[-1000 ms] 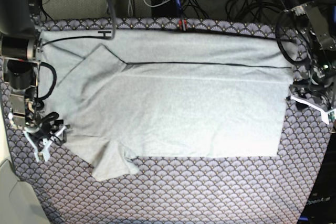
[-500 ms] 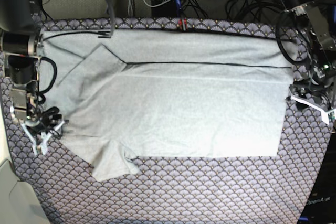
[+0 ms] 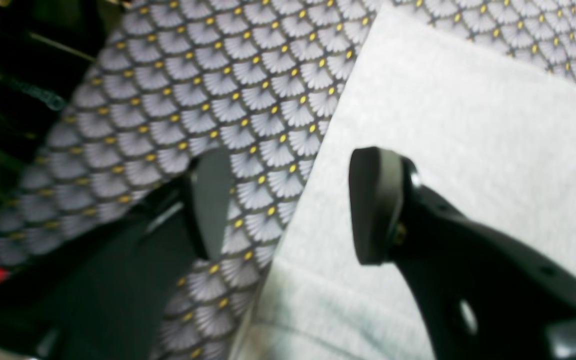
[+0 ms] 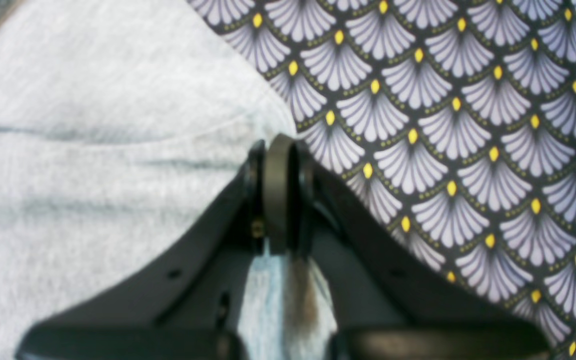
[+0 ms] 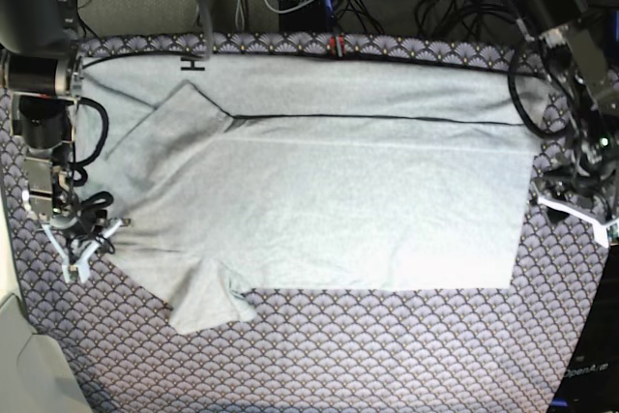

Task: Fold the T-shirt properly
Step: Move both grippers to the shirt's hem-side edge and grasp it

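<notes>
At the shoulder edge of the T-shirt (image 4: 93,165) my right gripper (image 4: 279,150) is pinched closed, apparently on fabric, ready to lift; left gripper (image 3: 288,205) gapes half-wide over the hem.

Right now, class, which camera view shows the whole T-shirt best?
The base view: the T-shirt lies spread across the patterned cloth, both sleeves and the hem visible. The left wrist view shows only one straight edge beside the open left gripper; the right wrist view shows only a corner at the shut right gripper.

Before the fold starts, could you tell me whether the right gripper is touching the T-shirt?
Touching: the right wrist view shows the right gripper shut on the T-shirt edge.
</notes>
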Available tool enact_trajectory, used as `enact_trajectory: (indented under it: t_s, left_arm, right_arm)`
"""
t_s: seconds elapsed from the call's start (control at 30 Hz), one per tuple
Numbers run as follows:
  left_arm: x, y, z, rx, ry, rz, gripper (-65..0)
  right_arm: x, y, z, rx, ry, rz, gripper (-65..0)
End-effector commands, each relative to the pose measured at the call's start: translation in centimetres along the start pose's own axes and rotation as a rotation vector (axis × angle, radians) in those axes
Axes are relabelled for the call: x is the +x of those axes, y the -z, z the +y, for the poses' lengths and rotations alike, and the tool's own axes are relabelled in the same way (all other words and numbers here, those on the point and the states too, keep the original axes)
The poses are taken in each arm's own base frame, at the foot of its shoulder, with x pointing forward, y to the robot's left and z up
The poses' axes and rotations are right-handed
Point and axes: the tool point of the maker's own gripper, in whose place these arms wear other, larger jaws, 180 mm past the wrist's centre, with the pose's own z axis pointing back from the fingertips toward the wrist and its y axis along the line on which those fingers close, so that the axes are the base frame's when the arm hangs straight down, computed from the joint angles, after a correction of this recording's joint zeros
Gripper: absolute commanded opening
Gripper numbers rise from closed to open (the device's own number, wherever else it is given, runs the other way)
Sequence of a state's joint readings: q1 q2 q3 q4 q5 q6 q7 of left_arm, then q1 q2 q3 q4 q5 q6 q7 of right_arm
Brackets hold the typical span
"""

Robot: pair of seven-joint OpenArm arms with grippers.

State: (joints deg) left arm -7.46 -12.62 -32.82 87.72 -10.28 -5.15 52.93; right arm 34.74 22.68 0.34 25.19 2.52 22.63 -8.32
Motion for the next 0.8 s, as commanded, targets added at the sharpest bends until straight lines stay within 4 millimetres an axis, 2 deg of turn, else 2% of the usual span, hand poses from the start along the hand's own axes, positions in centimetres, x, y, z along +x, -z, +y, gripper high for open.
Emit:
enact_trajectory:
  t_s: [0.0, 0.13, 0.3, 0.37, 0.47, 0.77]
  left_arm:
    - [1.9, 0.4, 0.1, -0.001, -0.013, -0.037, -28.3]
    - [2.5, 3.0, -0.6, -0.020, -0.067, -0.041, -28.3]
    - [2.8, 5.9, -3.4, -0.066, -0.015, -0.072, -28.3]
    - [2.3, 6.8, -4.4, -0.080, 0.011, -0.061, -28.3]
    - [2.0, 7.5, -5.2, -0.093, 0.025, -0.057, -28.3]
    - [3.0, 9.3, -5.2, -0.086, -0.014, -0.136, -28.3]
  right_arm:
    - [2.1, -0.2, -0.8, -0.017, -0.006, -0.039, -65.0]
    - [2.2, -0.2, -0.8, -0.015, -0.006, -0.040, -65.0]
    - [2.6, -0.3, -1.0, -0.019, 0.003, -0.052, -65.0]
    - [3.7, -0.6, -1.1, -0.022, -0.015, -0.079, -65.0]
    - [4.6, -1.1, -2.0, -0.039, -0.028, -0.103, -65.0]
    - [4.8, -1.4, -2.7, -0.054, -0.002, -0.114, -65.0]
